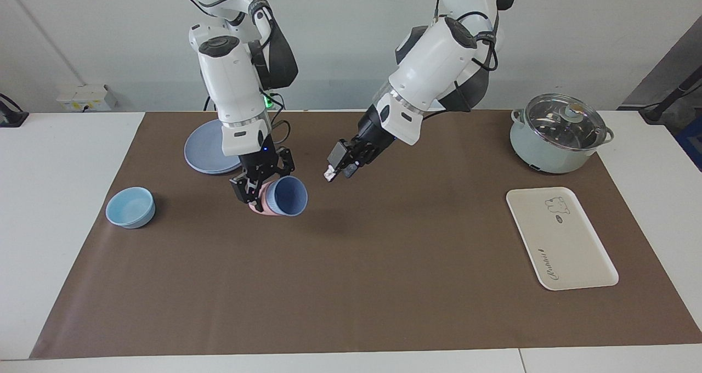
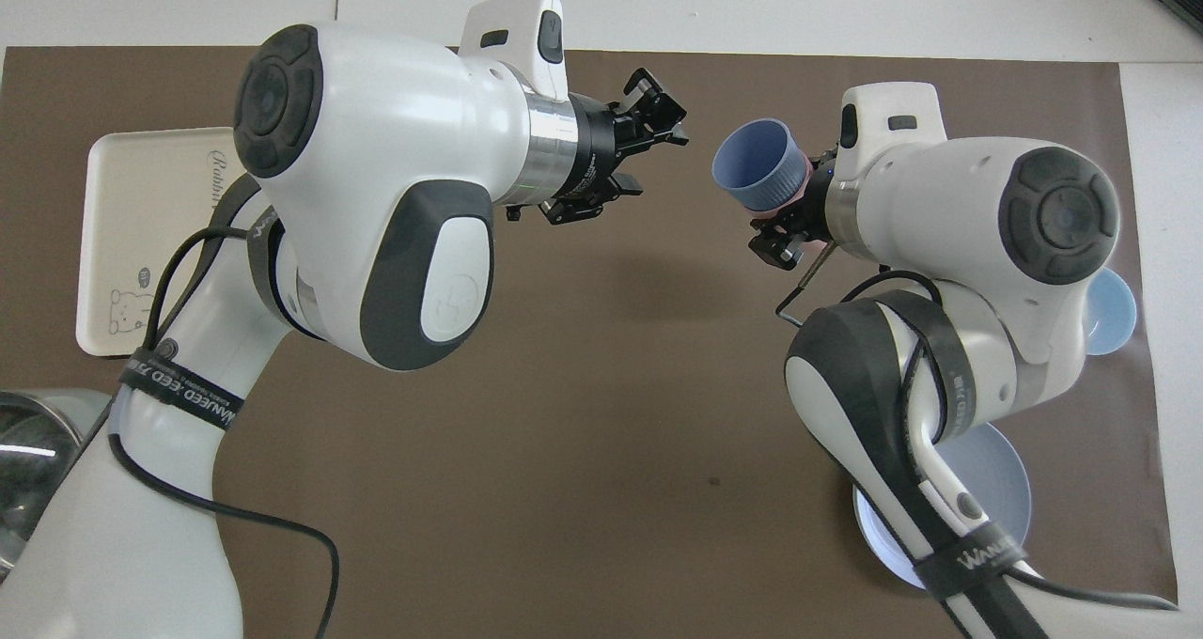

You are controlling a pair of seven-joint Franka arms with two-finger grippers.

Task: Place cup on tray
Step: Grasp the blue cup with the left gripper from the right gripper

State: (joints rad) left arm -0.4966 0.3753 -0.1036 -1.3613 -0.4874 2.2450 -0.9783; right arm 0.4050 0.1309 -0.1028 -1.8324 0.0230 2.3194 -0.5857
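The periwinkle cup (image 1: 289, 196) (image 2: 755, 165) sits nested in a pink tumbler (image 1: 264, 203) (image 2: 797, 186). Both are lifted off the mat and tipped on their side, with the cup's mouth turned toward the left gripper. My right gripper (image 1: 262, 189) (image 2: 799, 209) is shut on the pink tumbler's wall, over the middle of the mat. My left gripper (image 1: 340, 171) (image 2: 658, 162) hangs open a short gap from the cup's mouth, touching nothing. The cream tray (image 1: 559, 236) (image 2: 141, 225) lies flat at the left arm's end of the table, with nothing on it.
A lidded pale-green pot (image 1: 559, 134) (image 2: 28, 451) stands nearer to the robots than the tray. A round blue plate (image 1: 205, 151) (image 2: 996, 489) and a light-blue bowl (image 1: 130, 207) (image 2: 1109, 310) lie at the right arm's end. A brown mat (image 1: 351, 285) covers the table.
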